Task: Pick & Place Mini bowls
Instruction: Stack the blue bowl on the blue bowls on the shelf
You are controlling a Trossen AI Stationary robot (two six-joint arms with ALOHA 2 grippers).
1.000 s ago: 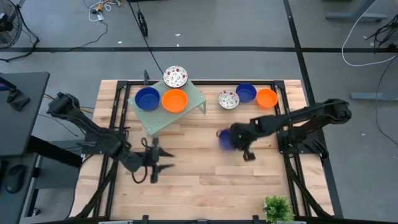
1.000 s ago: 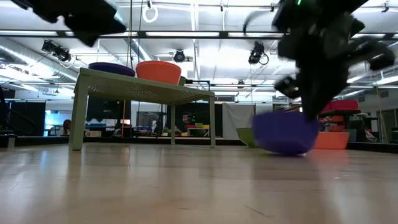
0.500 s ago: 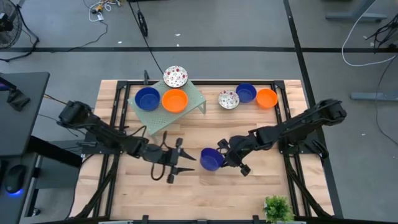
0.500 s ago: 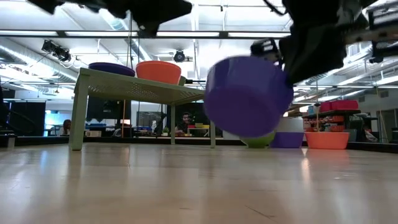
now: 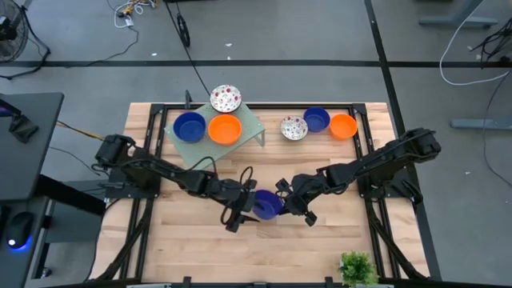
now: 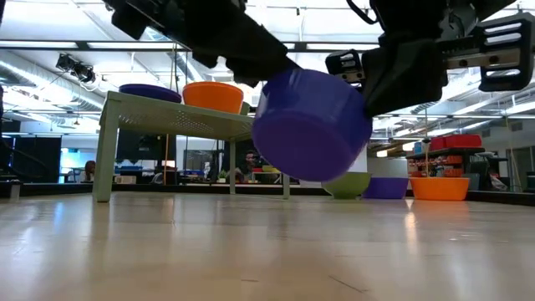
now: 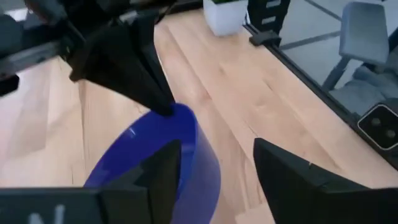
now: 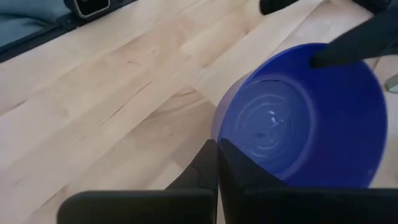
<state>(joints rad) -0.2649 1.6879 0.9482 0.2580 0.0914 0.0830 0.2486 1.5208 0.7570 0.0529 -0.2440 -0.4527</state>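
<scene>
A blue mini bowl [image 5: 267,205] hangs in the air above the table's middle, tilted on its side [image 6: 311,125]. My right gripper [image 5: 288,198] is shut on it from the right. My left gripper [image 5: 245,205] is open at the bowl's opposite side, and in the left wrist view [image 7: 217,144] its fingers stand on either side of the bowl's rim [image 7: 194,134]. On the pale green rack [image 5: 254,126] rest a blue bowl [image 5: 190,126], an orange one [image 5: 225,129] and a speckled one [image 5: 226,98]. My right gripper [image 8: 217,144] pinches the blue bowl's rim [image 8: 225,134] on its right-hand side, one finger inside and one outside as far as shows. The fingers come slanting down from the table's right. The bowl is lifted clear and tilted on its side. My left gripper: I cannot tell whether its open fingers touch the rim.
Three more bowls sit on the table by the far right: speckled [image 5: 294,127], blue [image 5: 316,119], orange [image 5: 343,126]. The rack stands at the far left-centre. A potted plant [image 5: 358,268] is at the near right corner. Bare wood lies along the near side.
My right gripper has lifted the blue bowl off the table and carried it leftward and toward the near edge, tipping it on its side. My left gripper has swept right across the table toward the bowl and now stands open at its rim.
</scene>
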